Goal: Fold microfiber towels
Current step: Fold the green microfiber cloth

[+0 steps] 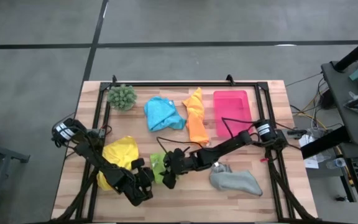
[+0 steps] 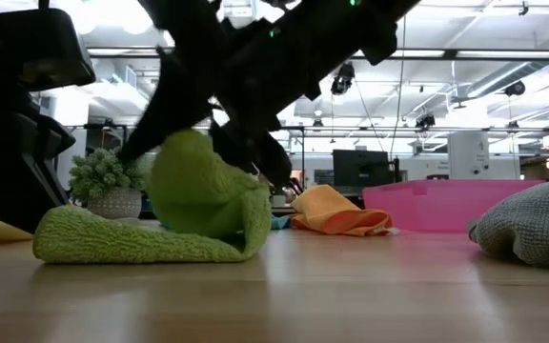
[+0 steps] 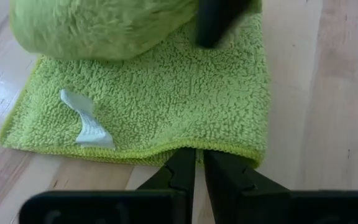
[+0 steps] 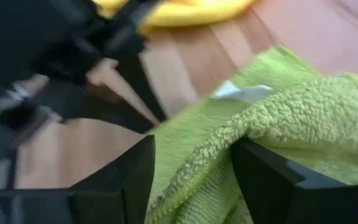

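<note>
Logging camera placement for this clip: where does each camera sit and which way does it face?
High: overhead, straight down on the table; both arms show.
Low: table-top height, level across at the lime green towel; arms drop in above.
Left wrist: past the left claw, shut on that towel's hem.
Right wrist: right claw straddles a fold.
All four share the towel.

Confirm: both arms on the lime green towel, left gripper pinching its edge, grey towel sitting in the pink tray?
Not quite. The grey towel lies on the bare table, in front of the pink tray, not in it; the high view shows this. The rest stands: the left gripper pinches the lime green towel edge, right gripper at it too.
</note>
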